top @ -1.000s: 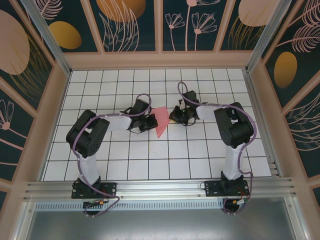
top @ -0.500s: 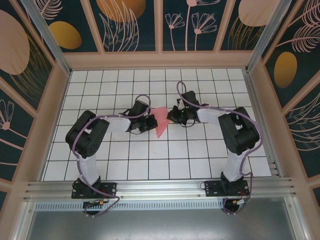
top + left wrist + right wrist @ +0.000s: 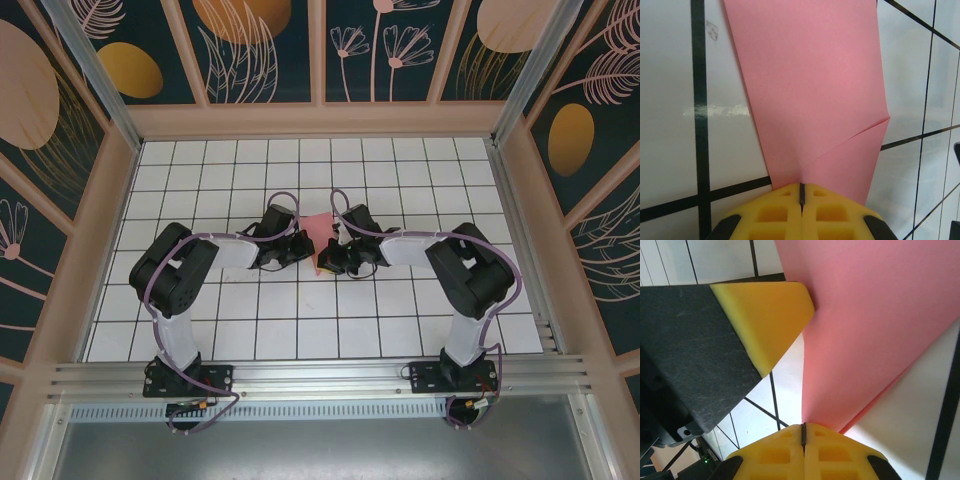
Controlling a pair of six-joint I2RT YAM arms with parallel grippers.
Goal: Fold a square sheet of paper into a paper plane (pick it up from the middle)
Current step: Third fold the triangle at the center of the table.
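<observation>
My left tool (image 3: pixel 801 192) is clenched, pads pressed together on the near edge of the paper (image 3: pixel 810 90), which runs away from them across the white tiled counter (image 3: pixel 670 100). A slanted crease crosses the paper just ahead of my pads. My right tool (image 3: pixel 803 432) is clenched too, with a lower tip of the paper (image 3: pixel 875 330) pinched in its seam. In that wrist view, a yellow pad (image 3: pixel 765 315) of my left tool touches the paper's edge just above.

From above, my left tool (image 3: pixel 298 246) sits where it was a second ago. My right tool (image 3: pixel 330 260) has swung from the paper's right side in toward the left one and nearer my bases, and the two now stand close together. The paper (image 3: pixel 318 230) lies between them at mid-counter (image 3: pixel 300 330). It showed as a long triangle pointing toward me before; now less of it shows, mostly its far part.
</observation>
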